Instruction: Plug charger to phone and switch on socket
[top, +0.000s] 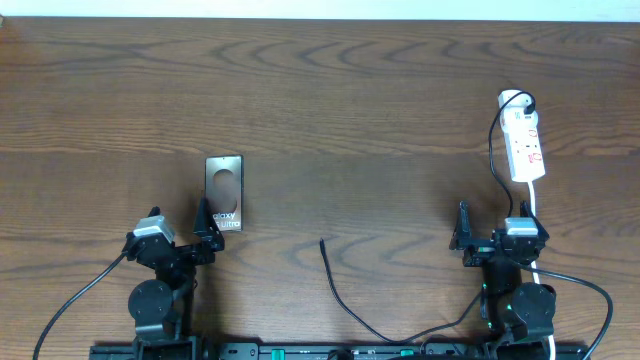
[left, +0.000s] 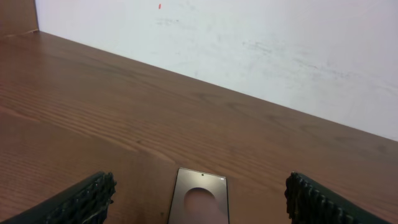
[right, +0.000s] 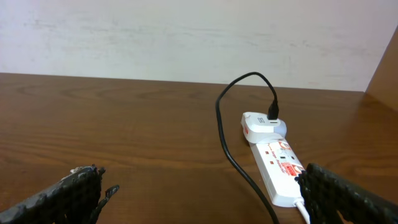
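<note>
The phone (top: 224, 193) lies flat on the table at the left, face up, lettering towards me. It also shows in the left wrist view (left: 200, 198), between my open fingers. My left gripper (top: 205, 235) is open just in front of it. The white socket (top: 524, 145) lies at the right, with a white adapter at its far end; it also shows in the right wrist view (right: 277, 165). The black charger cable (top: 345, 300) runs from the adapter (right: 264, 124) round to a free tip (top: 322, 241) at mid table. My right gripper (top: 465, 238) is open and empty.
A thick white cord (top: 538, 215) leaves the socket's near end and runs past my right arm. A white wall (right: 186, 37) stands behind the table's far edge. A wooden side panel (right: 385, 68) rises at the far right.
</note>
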